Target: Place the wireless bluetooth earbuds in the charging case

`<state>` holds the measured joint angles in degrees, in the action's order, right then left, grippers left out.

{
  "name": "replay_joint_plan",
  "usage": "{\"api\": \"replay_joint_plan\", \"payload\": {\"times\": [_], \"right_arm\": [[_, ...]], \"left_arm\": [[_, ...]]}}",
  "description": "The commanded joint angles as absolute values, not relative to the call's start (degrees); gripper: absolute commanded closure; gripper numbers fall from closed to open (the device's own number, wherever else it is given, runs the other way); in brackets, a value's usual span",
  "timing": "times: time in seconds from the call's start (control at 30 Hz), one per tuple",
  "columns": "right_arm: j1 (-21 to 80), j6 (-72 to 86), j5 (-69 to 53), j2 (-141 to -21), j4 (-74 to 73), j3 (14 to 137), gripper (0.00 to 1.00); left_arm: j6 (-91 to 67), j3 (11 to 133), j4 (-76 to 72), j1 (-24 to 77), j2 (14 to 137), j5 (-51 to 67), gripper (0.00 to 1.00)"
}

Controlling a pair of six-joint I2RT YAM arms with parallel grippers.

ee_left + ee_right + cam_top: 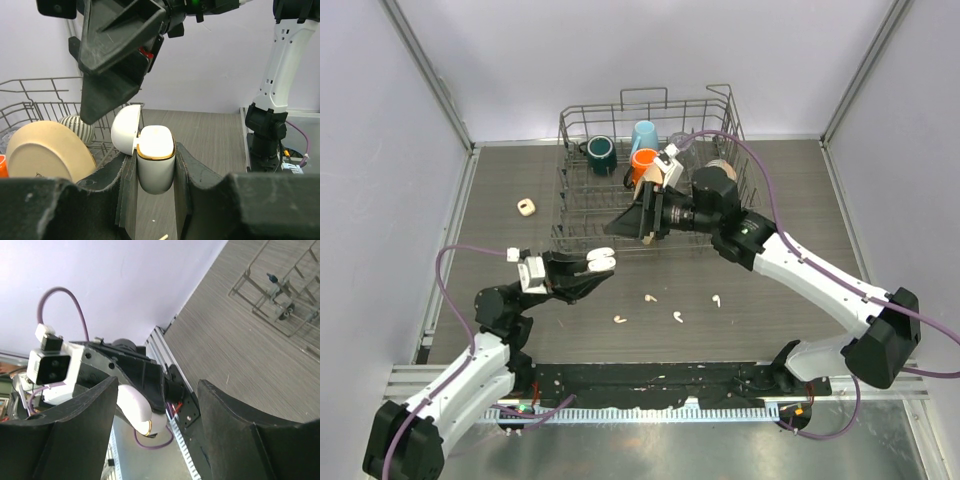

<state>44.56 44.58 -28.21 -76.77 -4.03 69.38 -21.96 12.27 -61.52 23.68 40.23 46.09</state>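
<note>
Four earbuds (650,297) lie loose; left gripper (588,270) pinches the open charging case (155,165); right gripper (628,222), spread and empty, should next grip the case

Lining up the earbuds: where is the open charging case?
Top view, left of centre: the case sits clamped in the left claw, in front of the dish rack, loose earbuds to its right.

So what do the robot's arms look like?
The left arm and right arm are white tubes with chunky black joints. A thin purple cable loops along each one. The left end effector and right end effector are black, each with two wedge-shaped fingers and a small white camera box behind.
</note>
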Motion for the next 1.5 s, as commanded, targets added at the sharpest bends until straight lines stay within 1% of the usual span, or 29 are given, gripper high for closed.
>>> {"api": "replay_joint_plan", "payload": {"times": [0.0,0.13,0.3,0.43,0.53,0.77,1.1,1.3,1.37,1.47], "right_arm": [[43.42,47.98,-29.18,-75.94,3.33,69.44,0.30],[42.10,47.56,-30.32,-74.10,5.53,68.64,0.30],[42.10,45.44,-33.83,-74.35,0.62,69.52,0.30],[42.10,50.60,-37.78,-74.09,3.23,67.07,0.30],[42.36,54.13,-41.91,-74.70,6.40,66.18,0.30],[44.47,57.56,-45.26,-78.30,8.88,66.44,0.30],[45.00,60.47,-43.77,-80.95,9.75,63.99,0.30],[45.00,64.50,-44.21,-82.53,15.09,62.67,0.30],[45.00,66.17,-44.47,-83.05,17.39,62.05,0.31],[45.00,67.94,-45.17,-84.20,19.51,62.05,0.39]], "left_arm": [[-20.04,10.46,-63.11,23.99,37.71,42.29,1.00],[-18.90,8.80,-60.47,23.91,35.07,38.25,1.00],[-16.88,8.09,-58.89,23.91,31.91,33.84,1.00],[-15.65,8.79,-58.97,23.91,31.64,31.56,1.00],[-15.38,9.84,-59.41,23.91,32.95,31.99,1.00],[-15.91,11.60,-62.75,23.91,36.65,33.75,1.00],[-16.35,12.48,-64.51,23.91,38.23,34.45,1.00],[-16.87,12.83,-64.42,23.91,38.06,35.51,1.00],[-16.96,12.92,-64.69,23.99,38.41,36.03,1.00],[-17.23,13.18,-65.21,23.99,38.85,36.65,1.00]]}}
